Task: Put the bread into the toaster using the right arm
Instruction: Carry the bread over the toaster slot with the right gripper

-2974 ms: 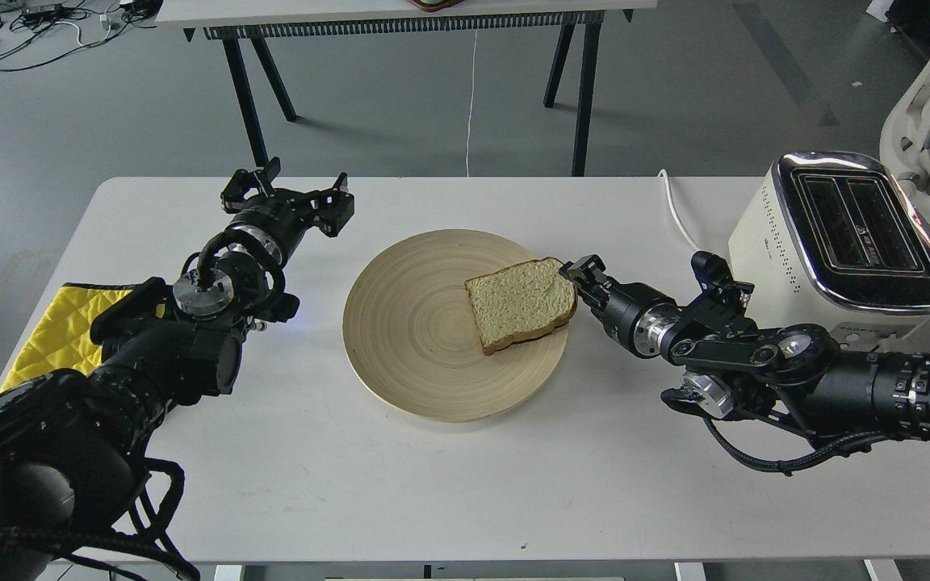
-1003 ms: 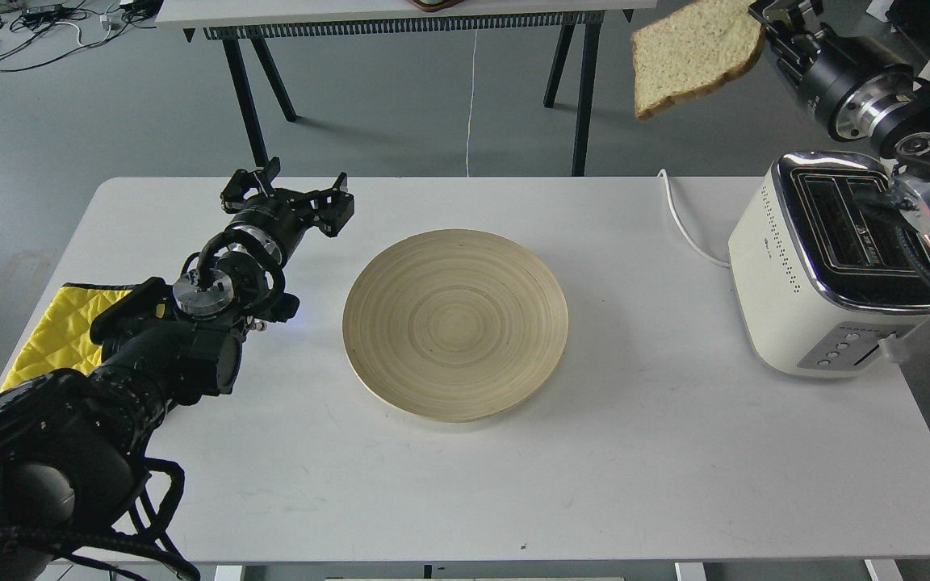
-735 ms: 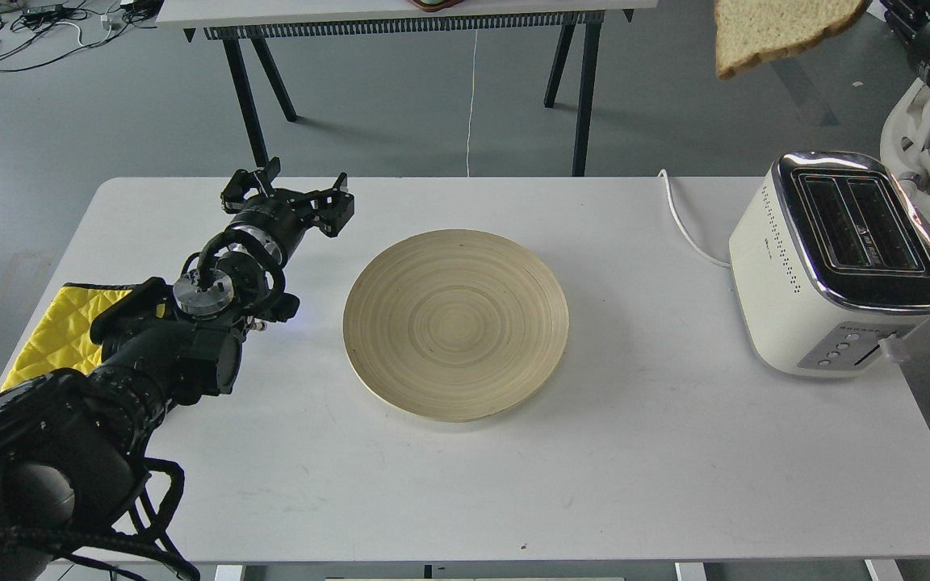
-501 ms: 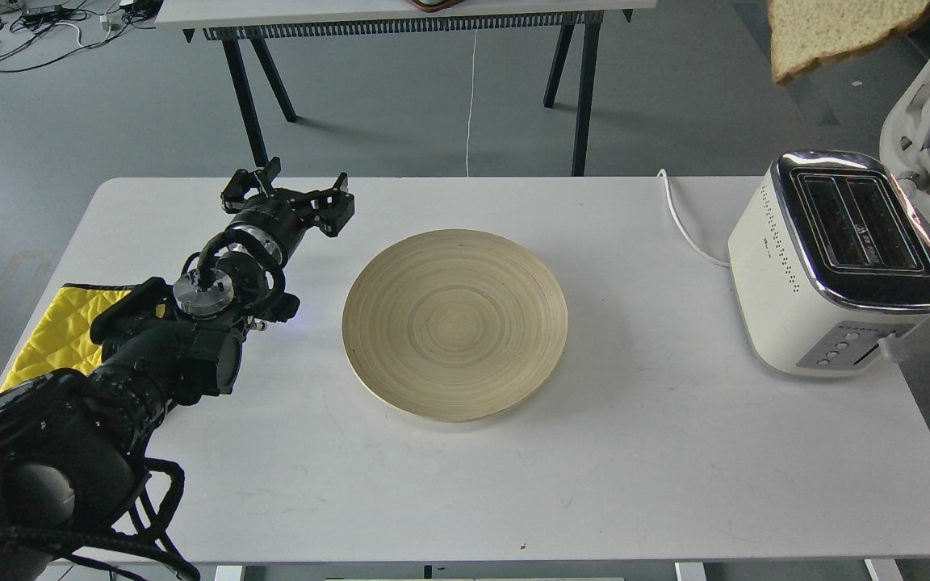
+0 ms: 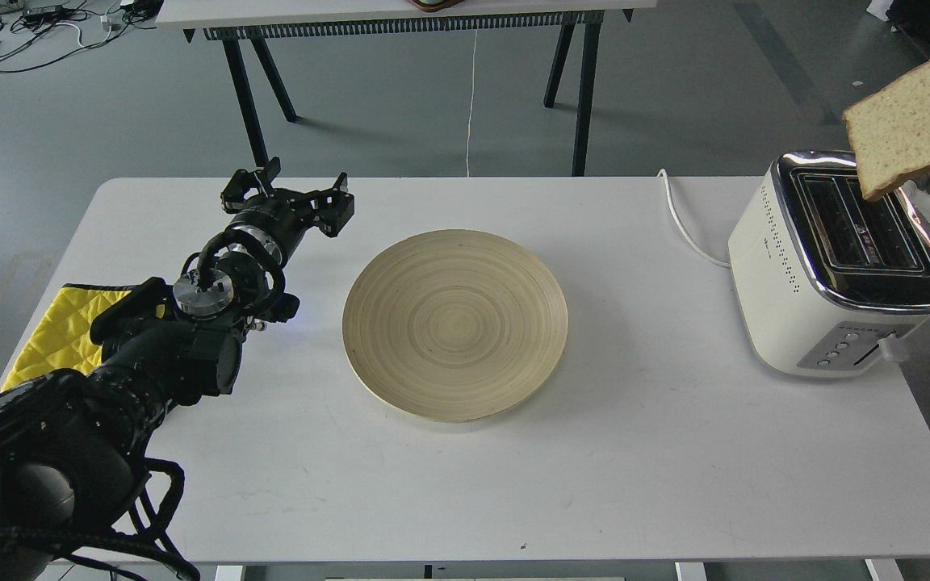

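Bread held in the air above the toaster

The bread [image 5: 915, 121] hangs tilted over the toaster's [image 5: 828, 266] slots; the right gripper is out of frame. The left gripper [image 5: 297, 196], fingers spread and empty, rests left of the wooden plate [image 5: 455, 323].

There is only one view here, taken from the robot's own head, looking forward and steeply down over the white table [image 5: 675, 484]. It sits close enough that the table fills most of the picture, its near edge visible at the bottom, while the far edge, the grey floor and the legs of a second table [image 5: 400, 16] show along the top. The left arm [image 5: 150, 339] enters from the lower-left corner, large and near the lens. The toaster [image 5: 828, 266] stands at the right side, and the bread [image 5: 913, 121] above it runs off the right border, so whatever holds it probably lies just outside the view.
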Controlling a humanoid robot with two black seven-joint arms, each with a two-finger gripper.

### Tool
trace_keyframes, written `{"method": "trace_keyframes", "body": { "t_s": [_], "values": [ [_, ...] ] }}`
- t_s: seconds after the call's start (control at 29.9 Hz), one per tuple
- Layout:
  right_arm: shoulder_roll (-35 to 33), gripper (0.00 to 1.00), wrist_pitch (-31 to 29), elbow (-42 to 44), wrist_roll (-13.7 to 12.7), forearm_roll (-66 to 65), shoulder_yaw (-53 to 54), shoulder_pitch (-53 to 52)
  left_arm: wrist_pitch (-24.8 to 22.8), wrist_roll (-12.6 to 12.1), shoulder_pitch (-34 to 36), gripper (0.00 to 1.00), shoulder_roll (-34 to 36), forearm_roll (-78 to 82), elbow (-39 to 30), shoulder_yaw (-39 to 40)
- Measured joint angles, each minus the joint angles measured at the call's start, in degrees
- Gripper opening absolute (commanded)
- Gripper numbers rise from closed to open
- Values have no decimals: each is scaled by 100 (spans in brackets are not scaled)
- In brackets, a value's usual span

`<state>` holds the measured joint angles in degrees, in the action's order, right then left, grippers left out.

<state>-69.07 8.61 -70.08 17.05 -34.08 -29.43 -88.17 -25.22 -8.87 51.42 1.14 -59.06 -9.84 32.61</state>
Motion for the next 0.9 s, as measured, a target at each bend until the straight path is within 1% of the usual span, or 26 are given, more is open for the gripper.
{"method": "trace_keyframes", "body": {
  "t_s": [0.33, 0.9],
  "values": [
    [-48, 15, 33, -168, -12, -108, -277, 0, 0, 3, 0, 100, -1, 0, 0, 0],
    [127, 15, 228, -275, -21, -70, -469, 97, 0, 0, 0, 100, 0, 0, 0, 0]
  ]
}}
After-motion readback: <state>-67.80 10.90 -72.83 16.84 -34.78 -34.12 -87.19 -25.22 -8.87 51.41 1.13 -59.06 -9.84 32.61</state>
